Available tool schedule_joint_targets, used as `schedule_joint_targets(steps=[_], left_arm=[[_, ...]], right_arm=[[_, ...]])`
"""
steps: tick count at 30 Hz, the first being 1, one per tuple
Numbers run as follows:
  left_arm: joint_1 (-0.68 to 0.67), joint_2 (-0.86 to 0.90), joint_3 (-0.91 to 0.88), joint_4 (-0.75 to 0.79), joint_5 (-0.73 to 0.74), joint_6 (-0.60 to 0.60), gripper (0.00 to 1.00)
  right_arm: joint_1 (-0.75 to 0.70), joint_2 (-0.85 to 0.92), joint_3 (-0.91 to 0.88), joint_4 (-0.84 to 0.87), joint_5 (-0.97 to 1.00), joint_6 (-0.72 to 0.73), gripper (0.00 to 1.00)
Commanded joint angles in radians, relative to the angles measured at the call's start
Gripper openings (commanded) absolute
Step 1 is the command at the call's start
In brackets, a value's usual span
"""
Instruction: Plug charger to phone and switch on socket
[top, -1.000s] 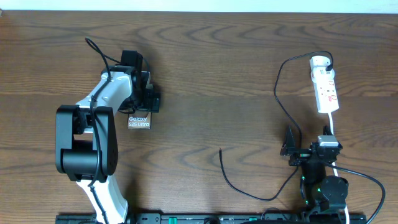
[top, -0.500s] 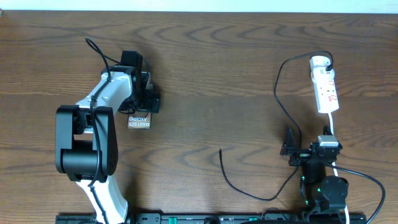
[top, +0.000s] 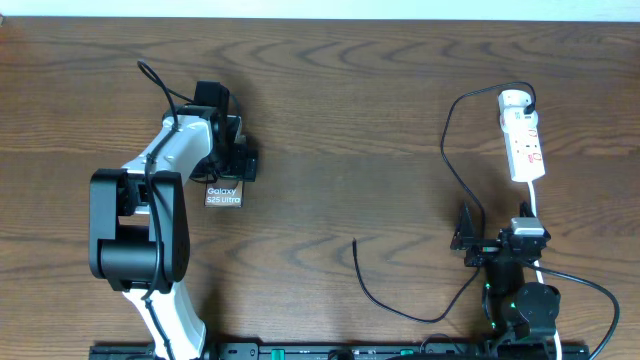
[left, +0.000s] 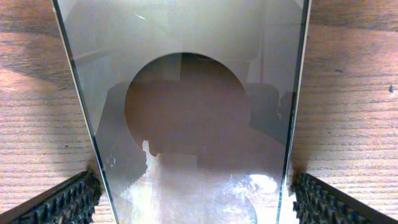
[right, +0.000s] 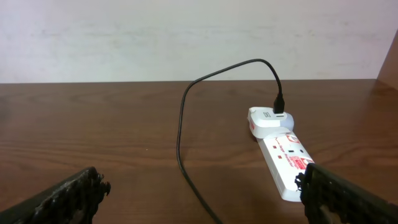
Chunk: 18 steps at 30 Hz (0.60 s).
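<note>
Nearest our base, the right gripper (top: 464, 240) is raised well above the brown wood-grain table (top: 330, 110). Its fingers (right: 65, 196) are spread wide with nothing between them. The charger, a long thin black cable (top: 446, 150), is passing close by this gripper and sweeping along the near edge. It is then rising to its small plug tip (top: 355, 241), which is lying free on bare wood.

That tip is sitting to the left of the right gripper, between the two arms and well apart from both. Its last stretch is running near-to-far, with the end pointing away from us. We are judging the right arm the nearer one to fetch it.

Further out on the left, the left gripper (top: 232, 170) is bearing down on the phone, a flat dark rectangular slab with white Galaxy lettering (top: 223, 194). Its pads (left: 68, 199) are spread wide outside the two long edges, so we are reading it as not pinching the phone. The phone's long axis is also running near-to-far. We cannot tell which short end carries the port.

Farthest right, the socket, a narrow white power strip with red markings (top: 527, 148), is lying lengthwise. The cable's other end is plugged into a white adapter (top: 514, 100) at its far end.
</note>
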Motion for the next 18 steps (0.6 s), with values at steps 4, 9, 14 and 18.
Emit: schedule_joint_targets(steps=[4, 9, 14, 18], left_arm=[[0.000, 0.032, -0.041, 0.000, 0.049, -0.004, 0.92], [0.000, 0.032, -0.041, 0.000, 0.049, -0.004, 0.91], [0.000, 0.032, -0.041, 0.000, 0.049, -0.004, 0.91], [0.000, 0.032, -0.041, -0.004, 0.049, -0.005, 0.92]], right_arm=[[0.007, -0.005, -0.001, -0.004, -0.001, -0.015, 0.99], [0.007, -0.005, -0.001, -0.004, -0.001, -0.015, 0.99], [0.007, -0.005, -0.001, -0.004, -0.001, -0.015, 0.99], [0.007, -0.005, -0.001, -0.004, -0.001, -0.015, 0.99]])
